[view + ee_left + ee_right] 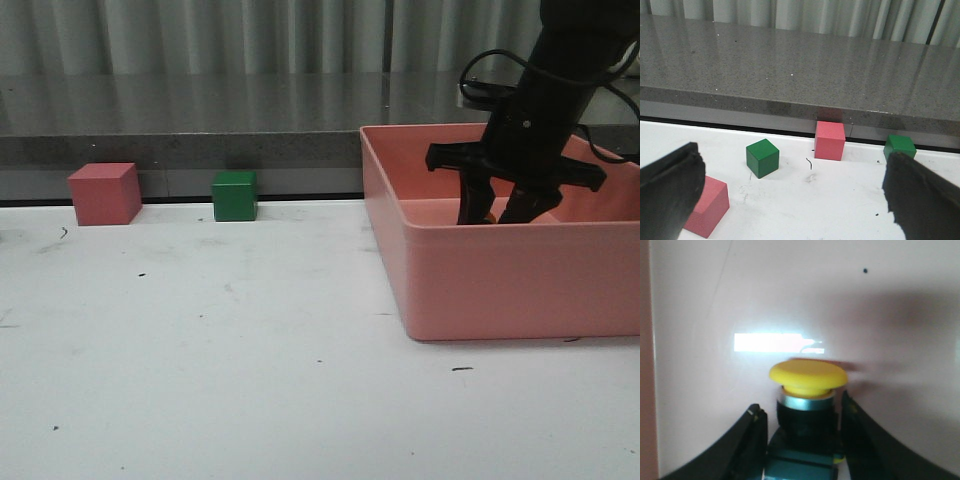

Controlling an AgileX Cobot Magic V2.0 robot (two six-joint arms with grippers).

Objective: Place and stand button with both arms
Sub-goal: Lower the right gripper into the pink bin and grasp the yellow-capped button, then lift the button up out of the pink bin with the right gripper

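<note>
Sitting between the right gripper (802, 440) fingers — the button (808, 390).

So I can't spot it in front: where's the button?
In the right wrist view, the button sits between the right gripper's fingers, inside the pink bin.

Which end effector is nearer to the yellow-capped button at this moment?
Right. The right end effector is down inside the pink bin, its fingers on either side of the button. The left end effector is open over the table, facing red and green cubes, away from the bin.
</note>
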